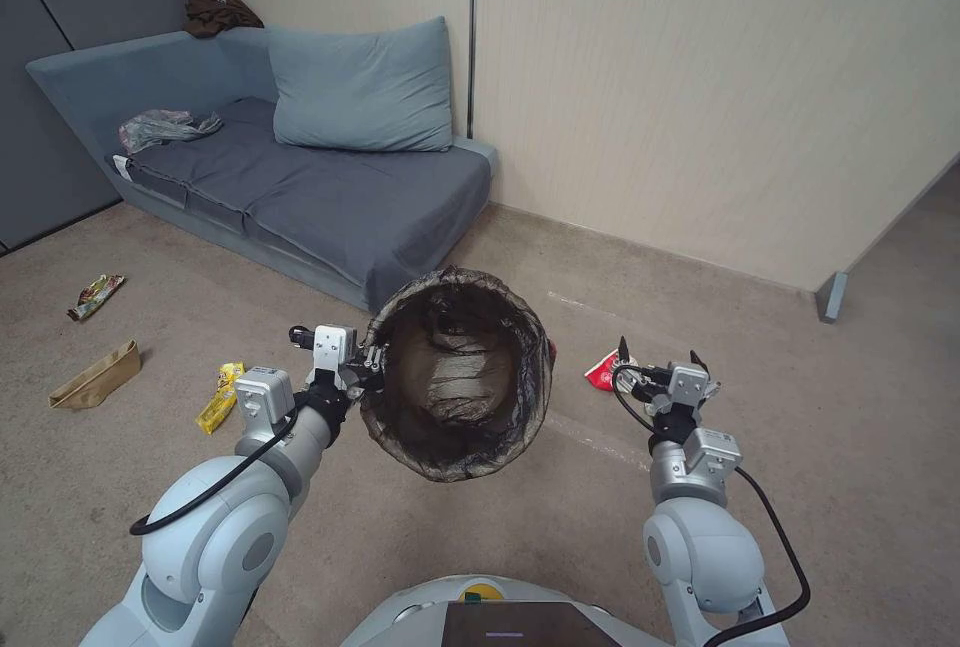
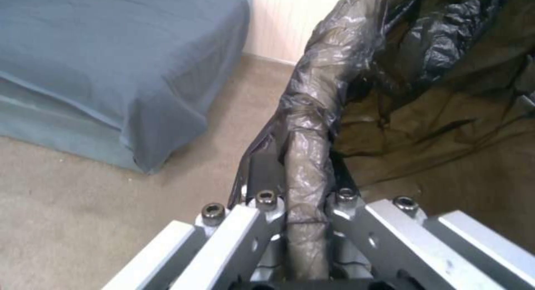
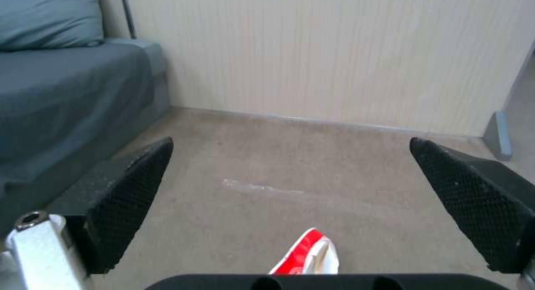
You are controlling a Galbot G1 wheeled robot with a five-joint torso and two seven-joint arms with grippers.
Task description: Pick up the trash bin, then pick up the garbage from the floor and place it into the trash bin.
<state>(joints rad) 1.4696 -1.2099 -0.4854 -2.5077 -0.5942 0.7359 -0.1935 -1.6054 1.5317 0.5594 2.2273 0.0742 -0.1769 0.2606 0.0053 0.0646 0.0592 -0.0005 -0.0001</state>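
- The left gripper [image 1: 372, 359] is clamped on the rim of the bin [image 1: 455, 377], at the rim's left side. The left wrist view shows the bag-wrapped rim [image 2: 305, 189] pinched between the two jaws.
- The bin hangs off the floor, in front of the sofa [image 1: 300, 177] corner, mouth tipped up toward the head camera. Its dark liner [image 1: 445, 427] drapes over the rim.
- The right gripper [image 1: 660, 357] hovers just right of the bin, its fingers [image 3: 128, 198] spread wide with nothing between them.
- Key relation: the red-and-white wrapper [image 1: 603, 370] lies on the carpet between the bin and the right gripper, just below and slightly left of that gripper's tips. In the right wrist view the wrapper [image 3: 309, 256] sits near the palm, centred between the spread fingers, so a descent looks like the main thing needed.
- The wrapper's long axis appears to run roughly away from the robot, toward the wall; half of it is hidden, so I cannot be sure.
- The right arm is clearly nearer this piece. The bin mouth is close by on its left, so the carry would be short.
- Other litter lies left of the bin: a yellow wrapper [image 1: 220, 395] nearest, a tan paper bag [image 1: 97, 377] farther, a colourful wrapper [image 1: 95, 295] beyond that, toward the sofa.
- Writing: none can be read on any wrapper; prints are too small to make out. No brand shows on the bin or liner.
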